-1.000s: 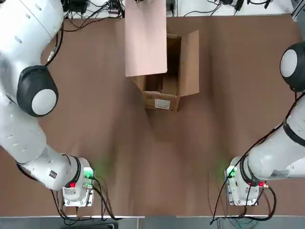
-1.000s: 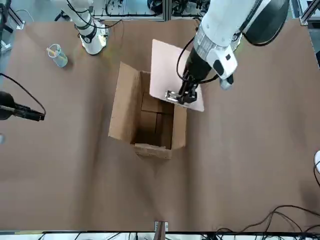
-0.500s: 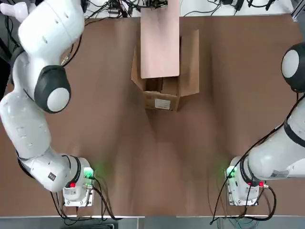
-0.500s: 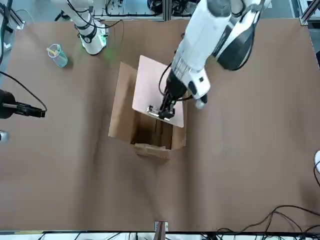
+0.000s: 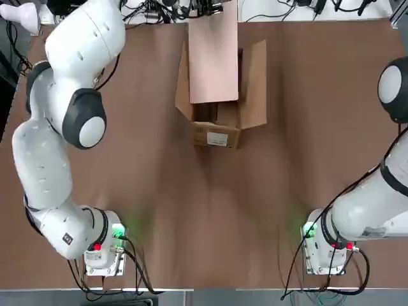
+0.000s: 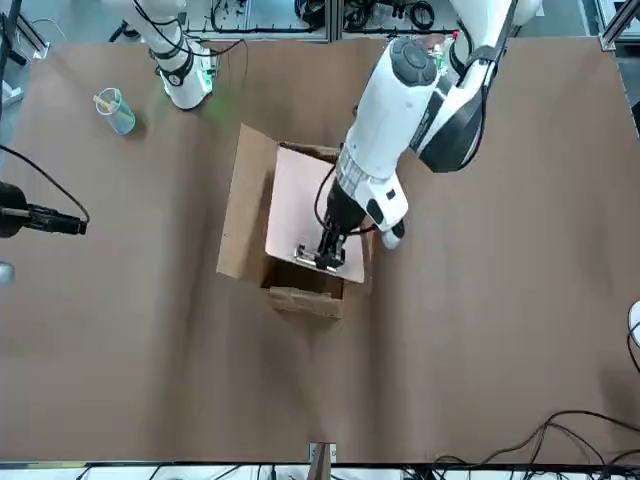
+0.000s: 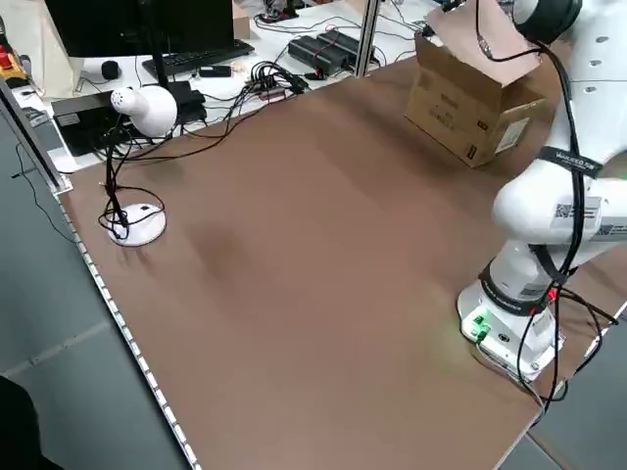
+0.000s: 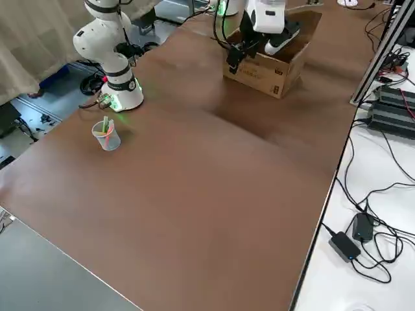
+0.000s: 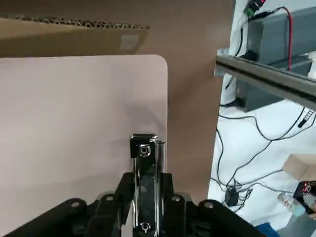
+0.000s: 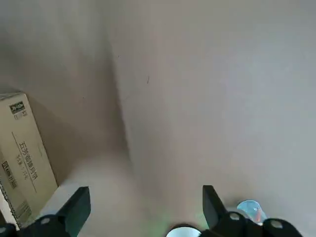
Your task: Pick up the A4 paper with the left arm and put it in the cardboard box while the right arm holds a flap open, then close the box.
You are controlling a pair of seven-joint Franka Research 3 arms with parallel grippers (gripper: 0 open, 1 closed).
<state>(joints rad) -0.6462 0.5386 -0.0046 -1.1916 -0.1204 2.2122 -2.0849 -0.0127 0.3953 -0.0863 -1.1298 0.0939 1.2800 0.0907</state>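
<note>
Top view: a brown cardboard box (image 5: 217, 135) sits open on the brown counter (image 5: 210, 236), its long flaps spread to either side and a white label (image 5: 217, 139) on the end facing the robot. The A4 paper (image 5: 213, 60), a flat pinkish-tan sheet, lies across much of the opening, between the flaps. At its far end is the left tool (image 5: 213, 7), the left arm (image 5: 44, 159) curving out around the box's left side. The right arm (image 5: 376, 197) is off to the right, well apart from the box. Front view: the left tool grips the A4 paper at its small metal clip (image 6: 306, 256), and the sheet slants over the box opening; how far it reaches inside is unclear. The right tool hangs over the counter near that picture's left edge, away from the flaps, and a clear cup (image 6: 115, 112) stands at the robot's right. Left side view: the sheet shows above the open box, with a black monitor (image 7: 147, 24) and keyboard (image 7: 196, 61) beyond. Right side view: the left tool is at the box, and the cup holds coloured sticks (image 8: 106, 126). Left wrist view: the fingers are closed on the clip end of the paper, beside a cardboard flap (image 9: 74, 39). Right wrist view: the right tool (image 10: 146, 187) is open, its fingers wide apart and holding nothing.
</note>
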